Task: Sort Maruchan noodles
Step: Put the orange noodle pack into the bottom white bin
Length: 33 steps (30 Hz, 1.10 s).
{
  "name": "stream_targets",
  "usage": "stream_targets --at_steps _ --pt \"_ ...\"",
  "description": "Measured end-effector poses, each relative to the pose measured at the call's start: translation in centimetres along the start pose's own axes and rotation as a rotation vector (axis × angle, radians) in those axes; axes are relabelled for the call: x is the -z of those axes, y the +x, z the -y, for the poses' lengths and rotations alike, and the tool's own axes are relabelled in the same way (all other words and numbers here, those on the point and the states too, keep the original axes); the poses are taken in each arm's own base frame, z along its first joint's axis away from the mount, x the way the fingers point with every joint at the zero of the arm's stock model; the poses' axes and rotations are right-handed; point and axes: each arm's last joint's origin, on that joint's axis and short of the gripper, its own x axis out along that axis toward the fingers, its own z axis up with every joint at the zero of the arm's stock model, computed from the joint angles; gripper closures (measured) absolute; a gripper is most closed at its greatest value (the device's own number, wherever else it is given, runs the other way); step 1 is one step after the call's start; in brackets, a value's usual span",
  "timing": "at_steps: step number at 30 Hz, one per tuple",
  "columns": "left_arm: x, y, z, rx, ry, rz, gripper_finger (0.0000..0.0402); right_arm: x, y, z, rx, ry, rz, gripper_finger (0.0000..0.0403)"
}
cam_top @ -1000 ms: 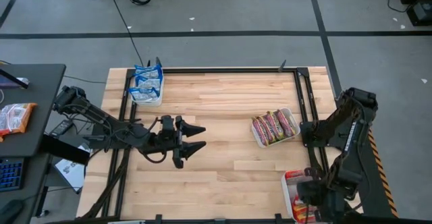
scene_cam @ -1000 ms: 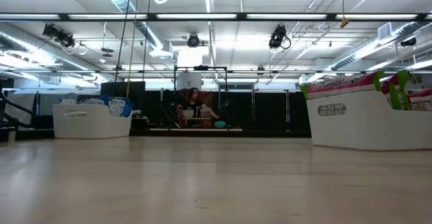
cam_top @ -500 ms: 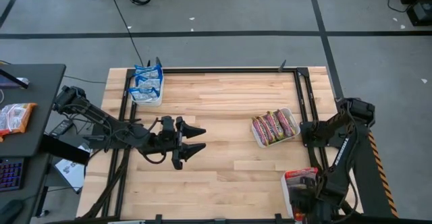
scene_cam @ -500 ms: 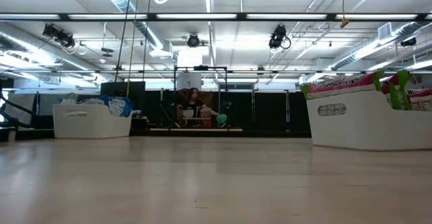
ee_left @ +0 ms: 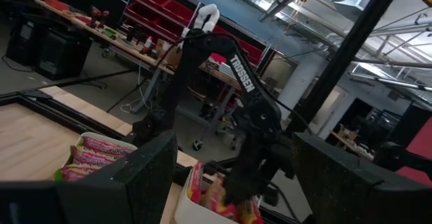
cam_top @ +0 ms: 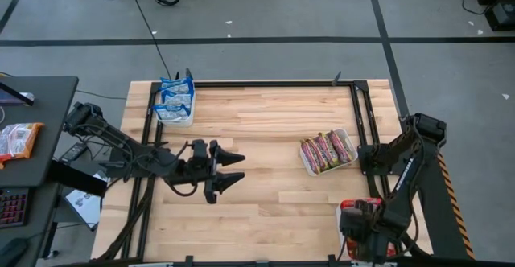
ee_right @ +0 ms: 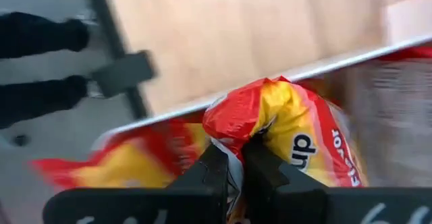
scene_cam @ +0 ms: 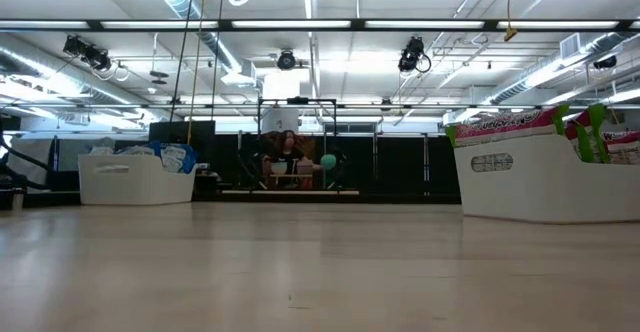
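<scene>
2 claws are at work. The right claw (ee_right: 233,158) is pinched on a red-and-yellow noodle packet (ee_right: 297,140) just above a white tray (cam_top: 344,233) of like packets. The left claw (cam_top: 235,166) rests mid-table, fingers spread wide, holding nothing, well apart from the blue packets (cam_top: 175,96).

The right gripper (ee_right: 233,166) pinches a red-and-yellow noodle packet (ee_right: 290,133) by its crumpled edge, fingers closed tight on the plastic. Another red-yellow packet (ee_right: 128,166) lies beside it inside a white tray (ee_right: 324,67) on the wooden table (ee_right: 236,28).
</scene>
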Motion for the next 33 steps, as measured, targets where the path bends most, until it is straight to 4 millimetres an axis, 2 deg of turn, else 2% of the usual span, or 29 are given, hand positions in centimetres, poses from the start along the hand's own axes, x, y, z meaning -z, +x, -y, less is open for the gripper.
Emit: stream_targets --at_steps 6,9,15,19,21,28,33 --pt "0.1 -0.1 0.1 0.006 0.0 -0.005 0.0111 0.1 -0.2 1.6 0.172 -0.04 0.018 0.0363" --pt "0.1 -0.1 0.1 0.006 0.004 -0.004 0.0111 0.1 -0.2 1.9 0.197 -0.082 0.013 0.0348" --pt "0.1 -0.1 0.1 0.006 0.004 -0.004 0.0111 0.1 -0.9 1.3 0.087 -0.141 -0.015 0.0282" --pt "0.1 -0.1 0.1 0.005 0.005 -0.004 0.0111 0.3 -2.4 0.4 -0.064 -0.267 0.057 0.0239" --pt "0.1 -0.1 0.1 0.005 0.005 -0.004 0.0111 0.8 -2.8 0.3 -0.082 -0.333 0.088 0.023" --pt "0.1 -0.1 0.1 0.005 0.006 -0.003 0.0111 2.7 -1.6 0.1 -0.013 -0.589 0.09 0.0241" --pt "0.1 -0.1 0.1 0.005 0.006 -0.003 0.0111 1.8 -1.4 0.1 -0.001 -0.61 0.085 0.0252"
